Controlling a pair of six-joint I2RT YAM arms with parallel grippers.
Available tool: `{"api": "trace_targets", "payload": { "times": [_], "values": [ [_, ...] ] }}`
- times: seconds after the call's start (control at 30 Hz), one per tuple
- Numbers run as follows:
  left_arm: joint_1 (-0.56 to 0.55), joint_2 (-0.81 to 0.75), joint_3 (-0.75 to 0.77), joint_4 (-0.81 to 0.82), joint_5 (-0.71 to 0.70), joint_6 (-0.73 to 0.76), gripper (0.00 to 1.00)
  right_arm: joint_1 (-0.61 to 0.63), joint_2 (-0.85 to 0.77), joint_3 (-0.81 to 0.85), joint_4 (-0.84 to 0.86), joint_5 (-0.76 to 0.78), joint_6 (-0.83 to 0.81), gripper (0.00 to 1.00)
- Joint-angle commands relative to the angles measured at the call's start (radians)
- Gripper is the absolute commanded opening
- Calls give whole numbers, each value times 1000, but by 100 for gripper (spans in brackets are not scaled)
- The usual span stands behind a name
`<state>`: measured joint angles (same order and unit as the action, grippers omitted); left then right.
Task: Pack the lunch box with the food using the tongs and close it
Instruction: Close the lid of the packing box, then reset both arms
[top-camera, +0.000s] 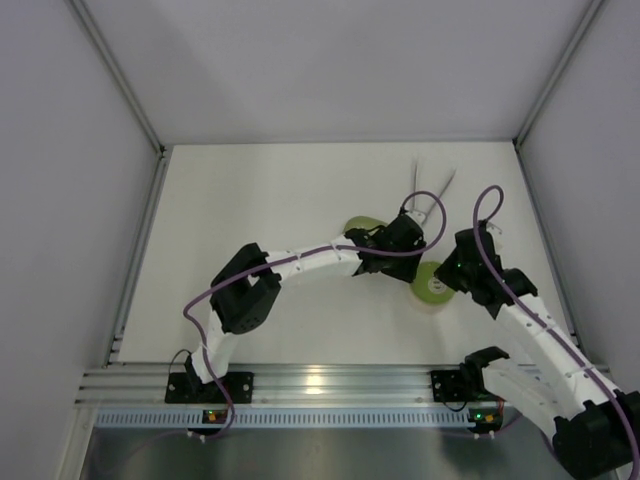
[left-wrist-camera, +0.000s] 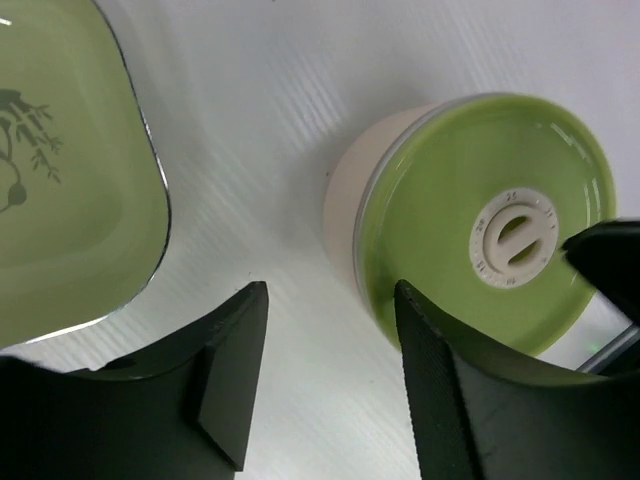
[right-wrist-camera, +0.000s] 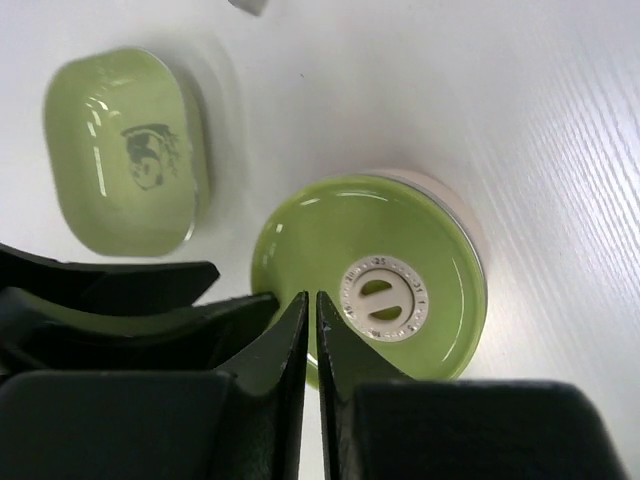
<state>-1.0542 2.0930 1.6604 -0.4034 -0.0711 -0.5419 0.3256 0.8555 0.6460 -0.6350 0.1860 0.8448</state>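
Observation:
The lunch box (top-camera: 432, 287) stands on the white table with its light-green lid (right-wrist-camera: 370, 270) on top and its beige wall (left-wrist-camera: 345, 200) showing below the rim. My right gripper (right-wrist-camera: 311, 297) hangs over the lid's right side, shut, with only a thin slit between its fingers and nothing in it. To the left of the box is my left gripper (left-wrist-camera: 330, 290), open over bare table with its jaws empty. The silver tongs (top-camera: 415, 180) lie apart at the back of the table. No food is in view.
A light-green rounded-square dish (right-wrist-camera: 125, 150) sits left of the lunch box, partly under the left arm (top-camera: 310, 262) in the top view. White walls enclose the table on three sides. The two grippers are close together beside the box.

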Motion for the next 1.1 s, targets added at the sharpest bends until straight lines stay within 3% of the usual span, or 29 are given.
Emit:
{"api": "trace_targets", "payload": {
  "times": [0.0,0.2,0.3,0.4,0.43,0.5,0.53,0.63,0.8,1.07],
  "values": [
    [0,-48,-4,-213,-45,57,60,16,-13,112,-71,58,-39,6],
    [2,-172,127,-264,-140,94,75,16,11,251,-77,84,-84,15],
    [13,-235,167,-305,-211,100,85,16,27,308,-55,63,-116,25],
    [51,-330,138,-308,-252,88,94,15,31,342,-23,53,-151,44],
    [65,-361,99,-307,-259,85,97,15,33,360,-3,50,-174,56],
    [114,-450,49,-284,-280,80,98,15,36,379,14,52,-194,66],
    [132,-479,0,-281,-291,79,99,15,40,398,30,50,-217,78],
    [212,-597,-76,-261,-343,57,99,15,60,437,63,50,-249,99],
    [362,-731,-238,-206,-323,28,99,15,96,483,98,35,-283,99],
    [393,-734,-252,-209,-314,14,99,15,123,488,136,32,-306,100]
  ]
}}
